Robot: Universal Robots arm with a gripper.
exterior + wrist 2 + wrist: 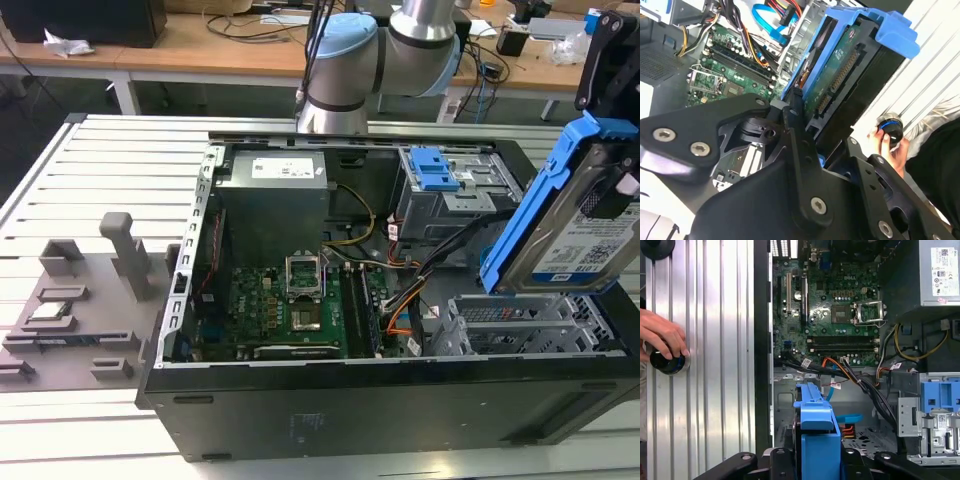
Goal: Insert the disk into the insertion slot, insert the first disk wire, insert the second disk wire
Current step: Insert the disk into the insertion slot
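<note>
My gripper [612,150] is shut on the disk [575,235], a silver drive with a white-and-blue label in a bright blue carrier. The disk hangs tilted, its lower end just above the insertion slot [520,325], a silver perforated cage at the case's corner on the exterior view's right. In the first wrist view the blue carrier [816,432] points down at the cage [785,407]. The second disk wire [847,418], a flat light-blue cable, lies loose behind the cage. A black and orange wire bundle [840,367] runs beside it; I cannot tell which one is the first disk wire.
The open computer case [300,410] lies on a slatted metal table [100,170]. A grey bay with a blue latch [437,170] stands behind the cage. A person's hand [660,332] rests on a black round knob [667,362] on the table beside the case.
</note>
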